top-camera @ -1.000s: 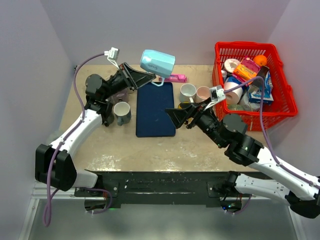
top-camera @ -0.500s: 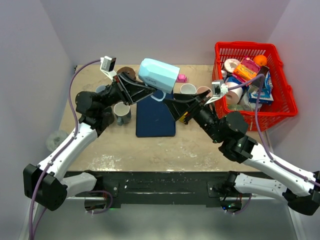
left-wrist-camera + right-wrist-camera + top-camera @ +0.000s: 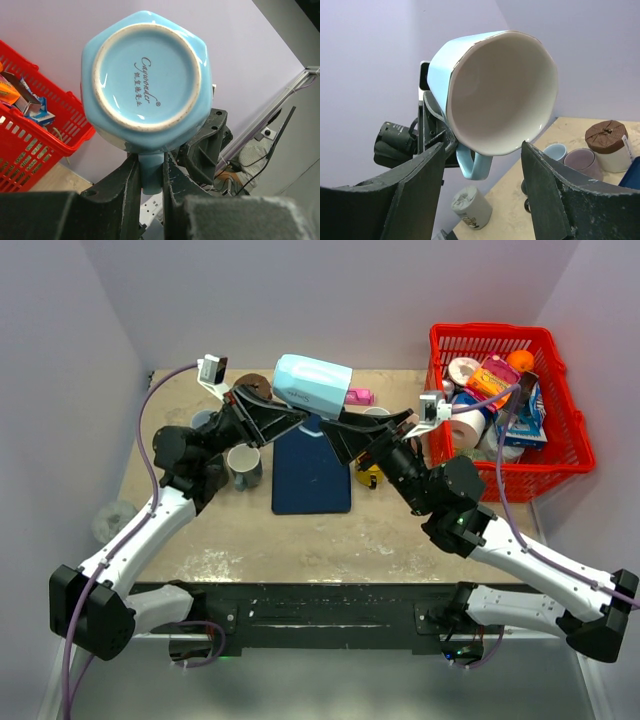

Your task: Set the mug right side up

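1. Glazed light-blue mug (image 3: pixel 312 387), faceted walls, creamy white inside, rough unglazed ring round a base printed with a small script mark. Held in the air above the far end of the dark blue mat (image 3: pixel 310 480), tipped on its side, base toward the left arm, mouth toward the right arm, handle hanging down.
2. Left gripper (image 3: pixel 150 175) clenched on that handle, black fingers pinching it from both sides.
3. Right gripper (image 3: pixel 482 146) with worn dark jaws spread apart, flanking the mug's mouth; contact with the rim impossible to tell.
4. Pale speckled table (image 3: pixel 250 535), smooth flat mat, grey mug (image 3: pixel 243 465) upright beside the mat.
5. Far-side cups half hidden behind arms and mug from above; a pink object (image 3: pixel 360 396) mostly covered.
6. On the right wrist view: brown-lidded tub (image 3: pixel 609 142), small blue cup (image 3: pixel 555 151), mauve cup (image 3: pixel 583 159), printed white cup (image 3: pixel 471 206) low down, its print unreadable.
7. Red plastic lattice basket (image 3: pixel 555 465) at the right edge, crammed with packets, rolls and an orange ball; lower items buried.
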`<action>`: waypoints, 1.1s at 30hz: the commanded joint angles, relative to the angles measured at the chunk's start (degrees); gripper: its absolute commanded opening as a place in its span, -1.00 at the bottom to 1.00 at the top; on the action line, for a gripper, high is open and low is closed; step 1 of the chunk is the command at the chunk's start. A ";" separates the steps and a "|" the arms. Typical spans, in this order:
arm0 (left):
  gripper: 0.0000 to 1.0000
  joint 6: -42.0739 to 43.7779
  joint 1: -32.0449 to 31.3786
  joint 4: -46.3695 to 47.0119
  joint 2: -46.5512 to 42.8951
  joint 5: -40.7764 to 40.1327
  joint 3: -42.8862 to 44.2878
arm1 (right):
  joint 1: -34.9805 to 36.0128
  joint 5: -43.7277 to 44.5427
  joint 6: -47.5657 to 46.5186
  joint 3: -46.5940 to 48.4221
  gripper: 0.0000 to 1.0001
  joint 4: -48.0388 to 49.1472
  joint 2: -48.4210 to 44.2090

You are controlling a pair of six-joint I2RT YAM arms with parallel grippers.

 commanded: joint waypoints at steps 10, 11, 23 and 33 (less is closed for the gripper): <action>-1.00 -1.03 -1.06 12.69 -1.61 -4.51 -2.07 | 0.66 -2.69 3.57 0.42 0.26 5.57 1.66; -1.00 -0.68 -1.06 13.13 -1.79 -5.04 -2.86 | 0.66 -3.04 3.66 0.42 0.35 5.49 1.74; -1.00 4.24 -1.06 11.47 -5.48 -9.61 -5.59 | 0.66 -1.46 5.95 0.25 0.51 4.87 2.27; -1.00 7.40 -1.24 9.27 -7.23 -11.80 -6.12 | 0.75 -3.04 6.39 0.16 0.45 5.22 1.66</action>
